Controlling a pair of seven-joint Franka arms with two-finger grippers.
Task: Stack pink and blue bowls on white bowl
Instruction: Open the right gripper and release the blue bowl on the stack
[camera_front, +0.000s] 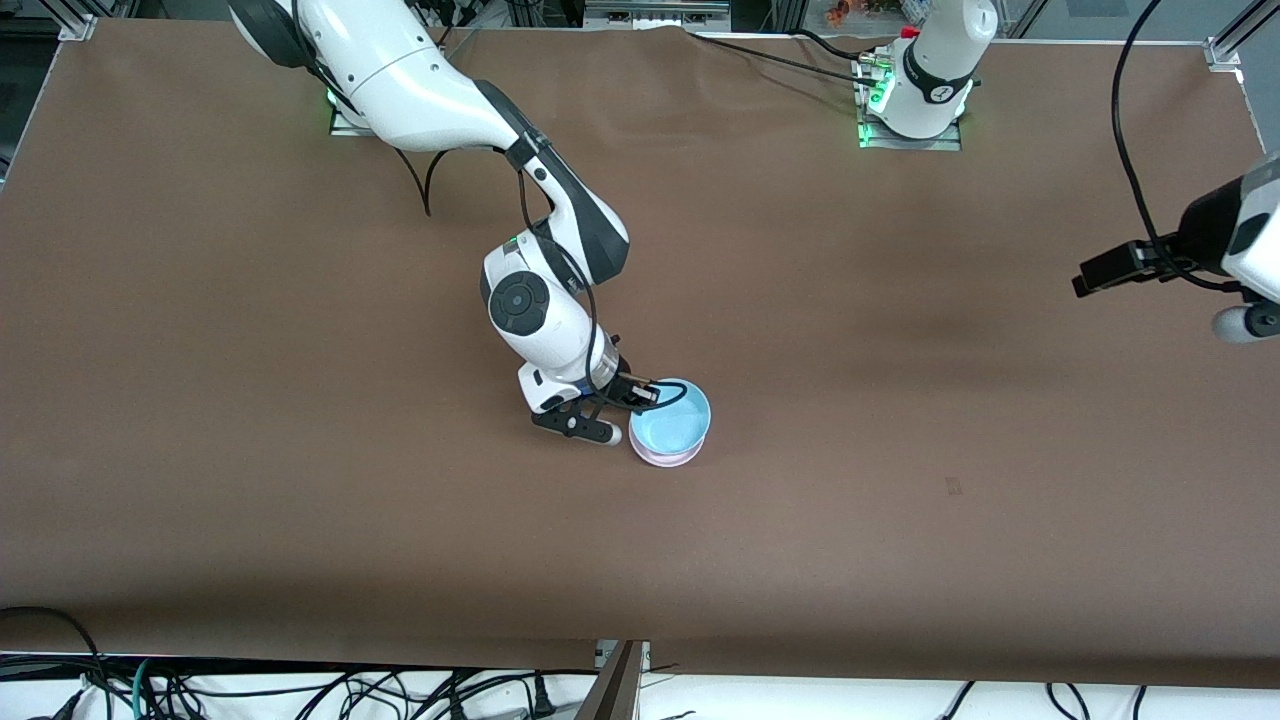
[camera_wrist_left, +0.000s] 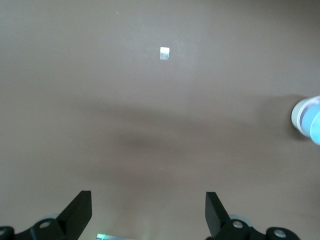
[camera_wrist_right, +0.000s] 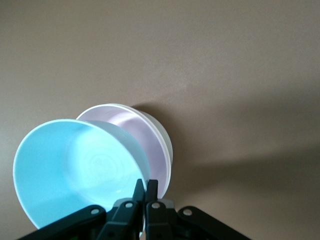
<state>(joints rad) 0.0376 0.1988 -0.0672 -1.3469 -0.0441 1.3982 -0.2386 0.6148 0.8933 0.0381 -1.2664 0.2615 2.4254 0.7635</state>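
Note:
My right gripper (camera_front: 645, 392) (camera_wrist_right: 145, 186) is shut on the rim of the light blue bowl (camera_front: 672, 422) (camera_wrist_right: 75, 165), at the side toward the right arm's base. The blue bowl is tilted and held just above the pale pink bowl (camera_front: 668, 458) (camera_wrist_right: 145, 135). The pink bowl is nested in the white bowl (camera_wrist_right: 167, 142), of which only the outer wall shows. The stack stands mid-table and also shows at the edge of the left wrist view, white bowl (camera_wrist_left: 299, 117) under blue bowl (camera_wrist_left: 316, 127). My left gripper (camera_wrist_left: 147, 195) hangs open and holds nothing, high over the left arm's end of the table.
Brown cloth covers the whole table (camera_front: 300, 450). A small pale tag (camera_front: 953, 486) (camera_wrist_left: 164, 53) lies on it between the stack and the left arm's end. Cables run along the table's front edge (camera_front: 300, 690).

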